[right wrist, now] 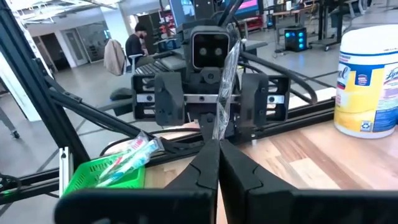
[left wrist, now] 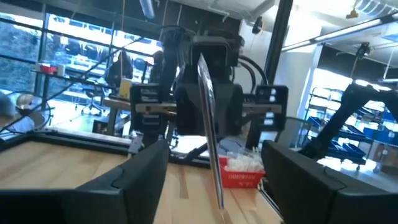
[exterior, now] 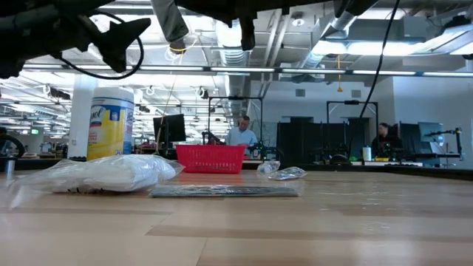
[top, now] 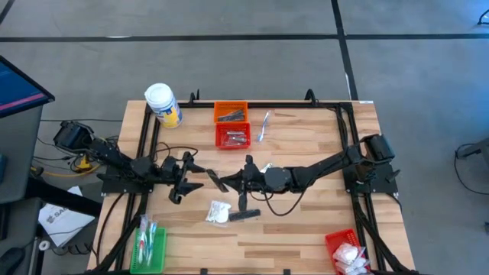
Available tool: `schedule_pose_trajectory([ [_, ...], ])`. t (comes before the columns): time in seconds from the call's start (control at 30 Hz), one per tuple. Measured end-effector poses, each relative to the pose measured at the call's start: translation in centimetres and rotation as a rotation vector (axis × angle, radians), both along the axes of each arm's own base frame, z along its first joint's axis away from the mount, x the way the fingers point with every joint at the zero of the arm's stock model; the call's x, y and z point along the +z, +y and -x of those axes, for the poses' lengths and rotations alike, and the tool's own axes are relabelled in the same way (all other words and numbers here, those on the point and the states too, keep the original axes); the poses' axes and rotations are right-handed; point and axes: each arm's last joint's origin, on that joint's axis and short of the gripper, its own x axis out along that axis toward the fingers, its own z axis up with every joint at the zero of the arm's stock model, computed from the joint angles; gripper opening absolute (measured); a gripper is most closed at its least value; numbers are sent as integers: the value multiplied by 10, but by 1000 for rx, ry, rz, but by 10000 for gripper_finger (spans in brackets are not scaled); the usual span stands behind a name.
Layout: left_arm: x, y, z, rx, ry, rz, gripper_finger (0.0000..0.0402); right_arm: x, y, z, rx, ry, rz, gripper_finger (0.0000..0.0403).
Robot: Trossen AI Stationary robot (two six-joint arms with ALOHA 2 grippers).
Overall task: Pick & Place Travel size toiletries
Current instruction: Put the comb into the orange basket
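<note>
Four small baskets stood on the table: one orange basket [top: 230,112], two red baskets [top: 232,137] [top: 345,246] and one green basket [top: 150,246]. There was one white jar [top: 163,105] at the far left. One loose white packet [top: 218,211] lay near the middle, beside one dark tube [top: 245,215]. Two people were behind.

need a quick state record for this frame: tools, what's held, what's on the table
right tool: shut on thin clear-wrapped strip, above mid-table
left tool: open, facing the right tool, fingers either side of the strip, not touching it
loose on table: white packet, dark tube beside it
baskets: orange basket, red basket, green basket, corner red basket
other: white jar
</note>
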Motion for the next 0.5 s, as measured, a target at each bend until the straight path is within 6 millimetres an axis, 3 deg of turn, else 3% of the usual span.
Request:
schedule_pose_trajectory([
  [0.3,1,2,-9,8,21,22,286,2,0,0,-32,-14,13,0],
  [0.5,-2,-3,-30,20,66,6,286,1,0,0,-32,-13,13,0],
])
